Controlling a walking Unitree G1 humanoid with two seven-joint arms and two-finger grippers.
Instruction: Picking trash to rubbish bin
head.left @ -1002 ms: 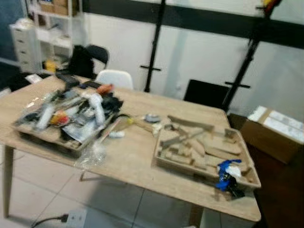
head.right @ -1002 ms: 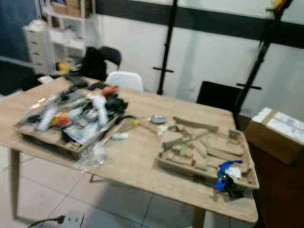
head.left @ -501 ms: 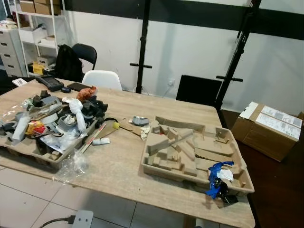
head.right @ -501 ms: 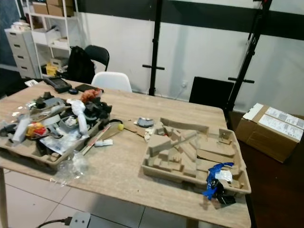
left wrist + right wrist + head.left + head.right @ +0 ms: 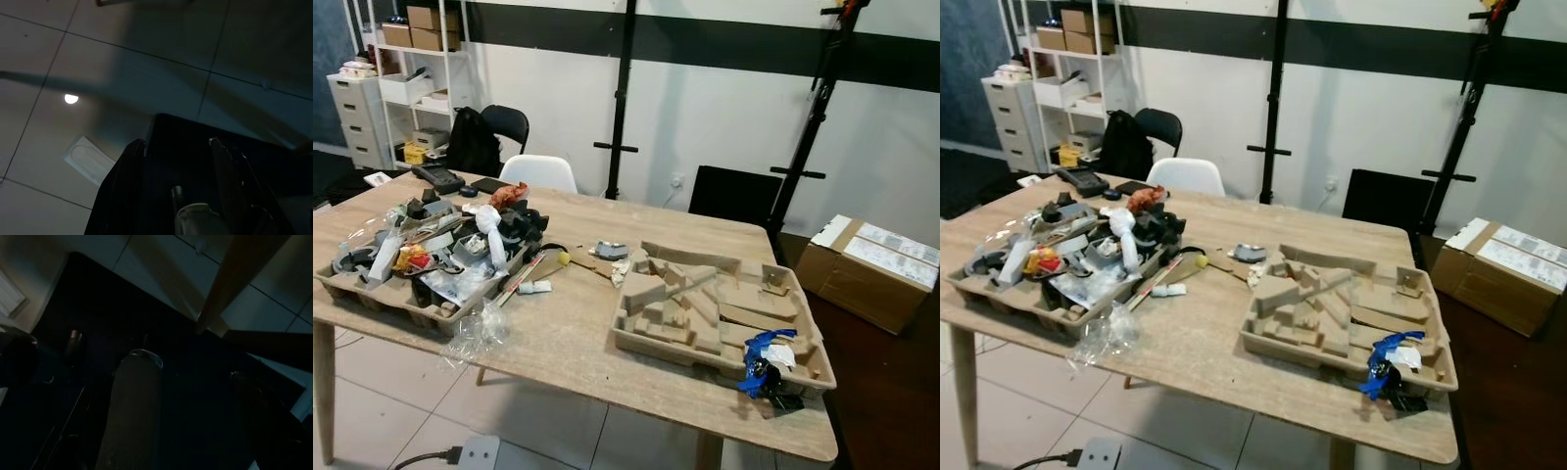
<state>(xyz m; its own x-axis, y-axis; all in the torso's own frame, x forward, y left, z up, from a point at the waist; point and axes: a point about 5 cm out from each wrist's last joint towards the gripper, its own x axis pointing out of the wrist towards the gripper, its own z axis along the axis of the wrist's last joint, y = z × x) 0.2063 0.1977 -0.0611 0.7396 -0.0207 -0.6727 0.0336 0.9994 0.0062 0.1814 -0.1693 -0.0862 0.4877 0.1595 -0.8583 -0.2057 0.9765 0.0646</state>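
My two head eyes look forward and down from standing height, a little back from the near edge of the tabletop (image 5: pixel 578 343), taking in its whole span and the white wall behind. They share almost the same scene, the right eye set slightly to the side. My left wrist camera looks along my left tool (image 5: pixel 178 147) down at the tiled floor (image 5: pixel 58 54), dim and close. My right wrist camera looks along my right tool (image 5: pixel 190 377) at dark floor and a wooden leg (image 5: pixel 230 289).
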